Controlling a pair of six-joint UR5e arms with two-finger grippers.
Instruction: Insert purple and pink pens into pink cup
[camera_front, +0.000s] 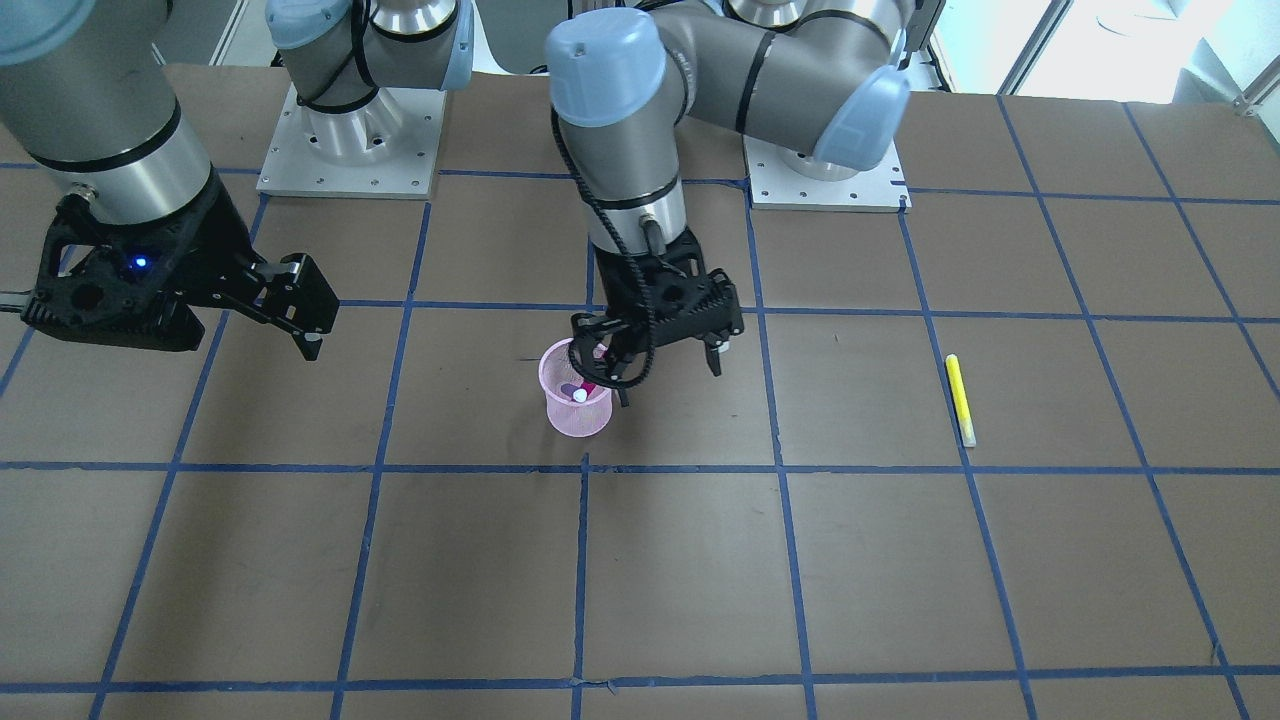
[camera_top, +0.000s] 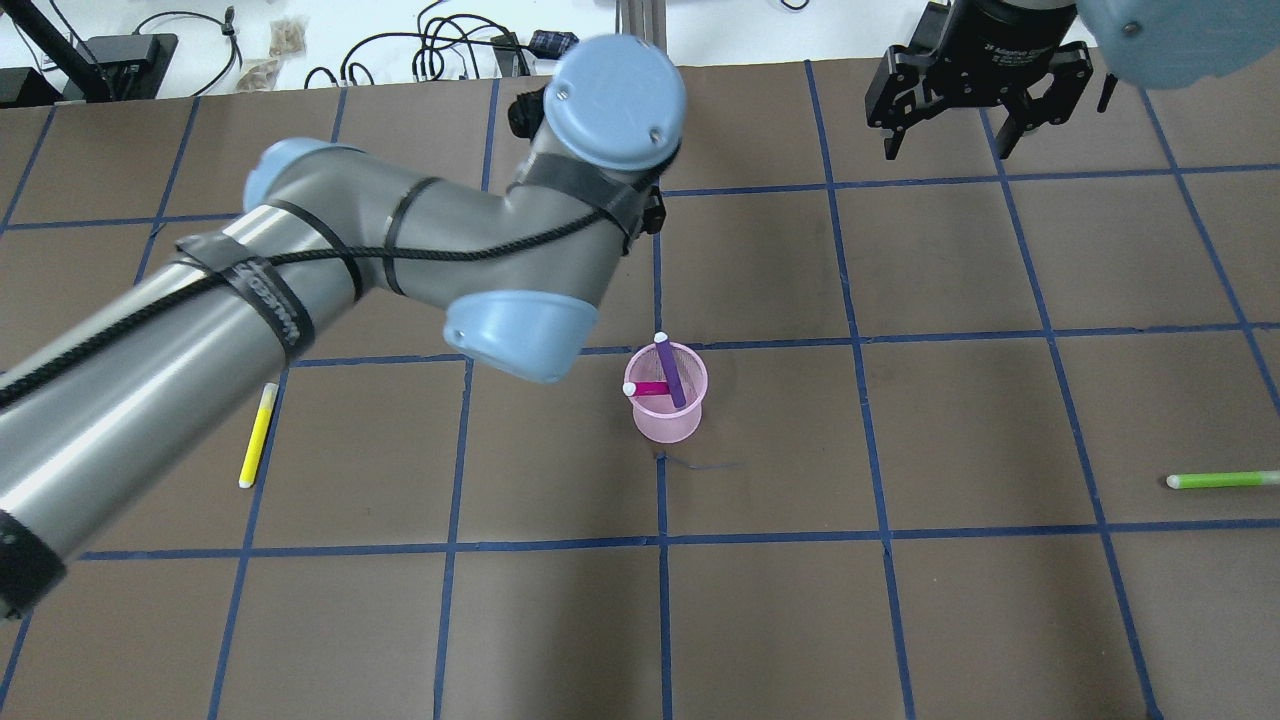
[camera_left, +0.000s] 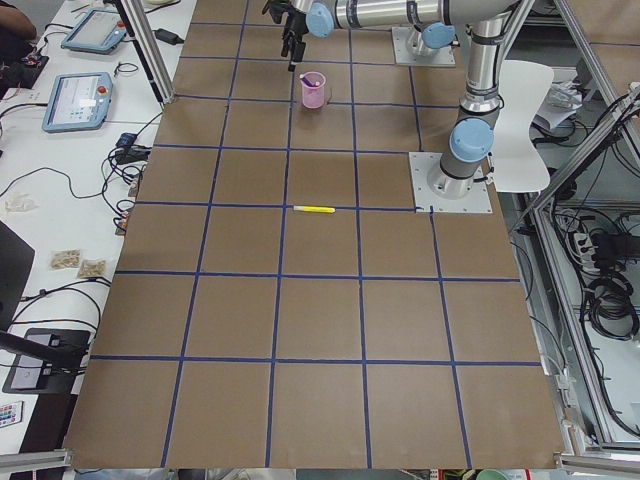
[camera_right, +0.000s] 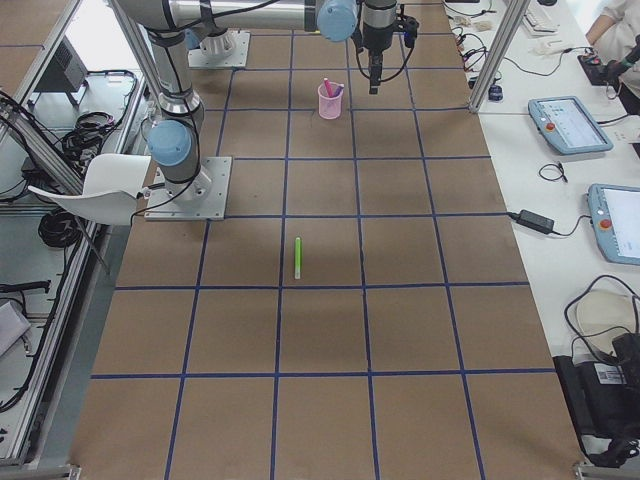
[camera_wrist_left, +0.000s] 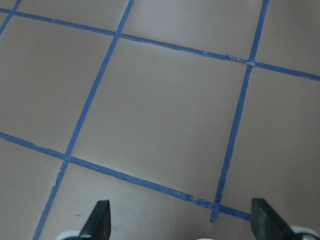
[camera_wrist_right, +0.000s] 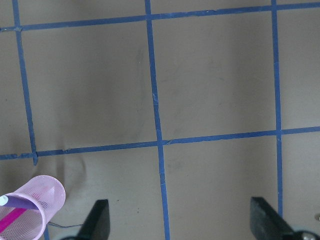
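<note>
The pink mesh cup (camera_front: 577, 408) stands upright near the table's middle. It also shows in the overhead view (camera_top: 668, 418) and the right wrist view (camera_wrist_right: 35, 200). A purple pen (camera_top: 670, 372) and a pink pen (camera_top: 652, 388) stand tilted inside it, white caps up. My left gripper (camera_front: 668, 372) is open and empty, well above the cup's rim and beside it. In the left wrist view its fingers (camera_wrist_left: 101, 220) are wide apart over bare table. My right gripper (camera_top: 948, 140) is open and empty, raised far from the cup; it also shows in the front view (camera_front: 305, 330).
A yellow pen (camera_top: 257, 435) lies on the table on my left side, also in the front view (camera_front: 960, 400). A green pen (camera_top: 1220, 480) lies near the right edge. The brown table (camera_front: 700, 580) carries a blue tape grid.
</note>
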